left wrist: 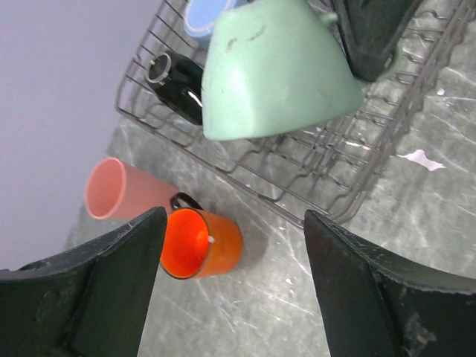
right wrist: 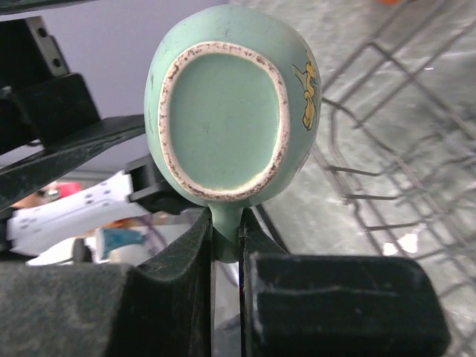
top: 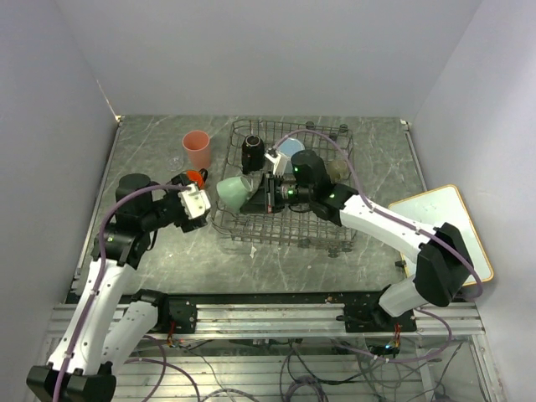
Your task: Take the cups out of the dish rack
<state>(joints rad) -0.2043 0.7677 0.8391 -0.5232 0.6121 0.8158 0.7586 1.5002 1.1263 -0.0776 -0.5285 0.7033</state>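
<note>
Inside the grey wire dish rack (top: 314,230), the right arm (top: 377,219) masks much of the small beige cup (top: 338,170), shape unclear.

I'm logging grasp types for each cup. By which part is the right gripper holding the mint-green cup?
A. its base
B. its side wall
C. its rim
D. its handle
D: in the right wrist view, the right gripper is shut on the thin handle sticking out of the mint-green cup, whose base faces the camera.
</note>
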